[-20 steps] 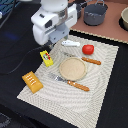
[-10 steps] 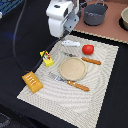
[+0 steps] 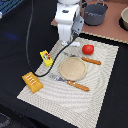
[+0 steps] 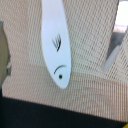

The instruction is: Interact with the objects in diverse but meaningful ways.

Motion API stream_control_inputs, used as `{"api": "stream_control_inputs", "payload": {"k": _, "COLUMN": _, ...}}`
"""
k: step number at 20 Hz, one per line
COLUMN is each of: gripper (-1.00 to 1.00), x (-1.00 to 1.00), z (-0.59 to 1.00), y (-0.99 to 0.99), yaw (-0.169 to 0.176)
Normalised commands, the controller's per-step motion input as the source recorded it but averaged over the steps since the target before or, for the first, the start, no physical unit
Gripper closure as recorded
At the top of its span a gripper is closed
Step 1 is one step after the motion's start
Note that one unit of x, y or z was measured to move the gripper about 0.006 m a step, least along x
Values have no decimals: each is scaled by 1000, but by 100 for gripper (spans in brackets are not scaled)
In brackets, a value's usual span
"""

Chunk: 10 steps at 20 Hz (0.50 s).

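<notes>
The arm hangs over the mat's far edge; the white fish piece (image 4: 56,42) lies flat on the striped mat (image 3: 100,92) beneath it. The hand is open; the red tomato ball (image 3: 88,49) sits near the tan plate (image 3: 73,68).

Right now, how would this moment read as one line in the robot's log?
gripper: above white fish toy, jaws open | tomato, yellow packet, orange block: on striped mat, untouched | plate: centre

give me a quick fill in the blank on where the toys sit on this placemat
The red ball lies near a ____-handled utensil.
The round plate sits at the ____ of the striped mat.
The white fish has a small ____ eye.
The ridged loaf is ____ in colour.

Missing words: wooden; middle; black; orange
</notes>
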Motion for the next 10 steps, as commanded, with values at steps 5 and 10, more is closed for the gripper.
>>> {"api": "stream_control_inputs", "payload": {"k": 5, "gripper": -100, "x": 0, "z": -529, "y": 376, "yaw": 66}}
{"api": "stream_control_inputs", "payload": {"k": 10, "gripper": -100, "x": -62, "z": -339, "y": 476, "yaw": 79}}
